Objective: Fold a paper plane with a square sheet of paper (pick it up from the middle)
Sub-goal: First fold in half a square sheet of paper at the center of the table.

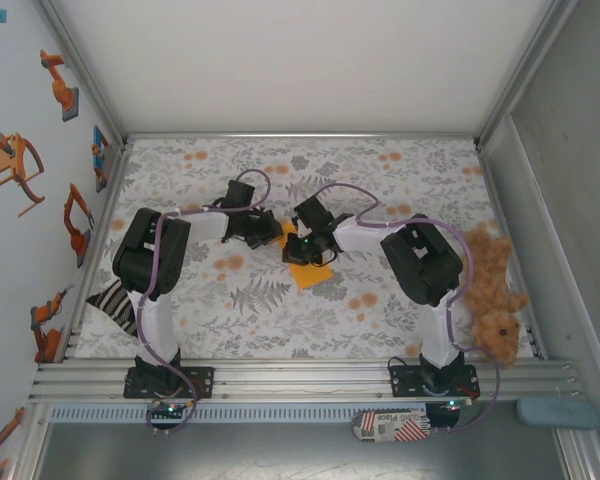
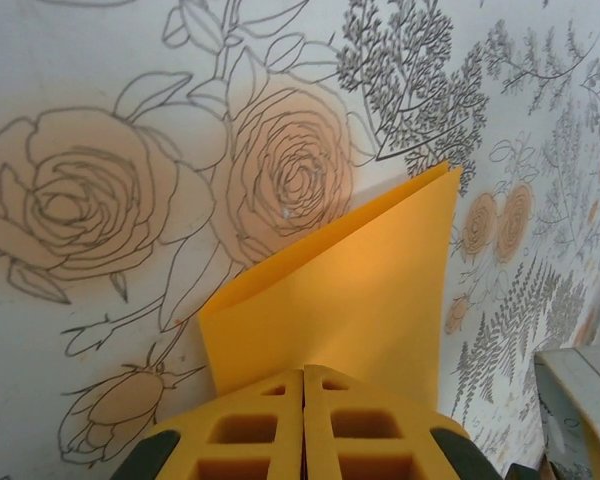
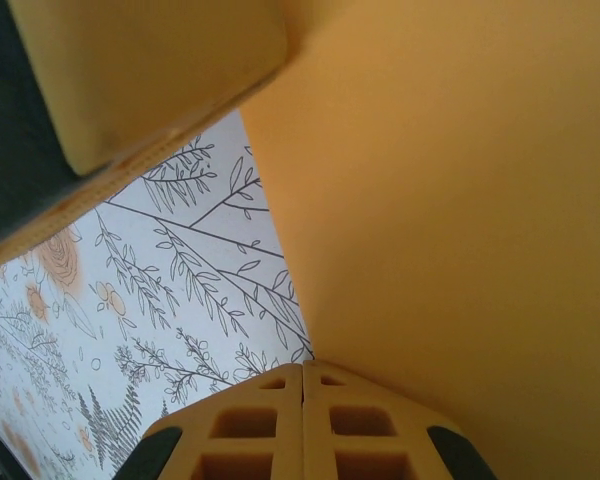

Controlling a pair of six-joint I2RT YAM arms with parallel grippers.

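The square sheet of paper [image 1: 310, 270], plain orange-yellow, is lifted off the flowered cloth at the table's middle and bent into a loose fold. My left gripper [image 1: 271, 232] is shut on one edge of it. In the left wrist view the sheet [image 2: 350, 290] rises from the closed fingertips of the left gripper [image 2: 303, 372] as two layers that meet at a far corner. My right gripper [image 1: 306, 246] is shut on the paper [image 3: 450, 200] from the other side, its tips [image 3: 302, 366] pressed together at the sheet's edge. The left gripper's finger [image 3: 150, 70] looms close at that view's upper left.
The flowered cloth [image 1: 400, 180] covers the table. A brown plush teddy [image 1: 492, 295] lies at the right edge beside the right arm. A striped cloth piece [image 1: 115, 300] sits by the left arm's base. A grey-blue pad [image 1: 550, 412] rests off the table, front right.
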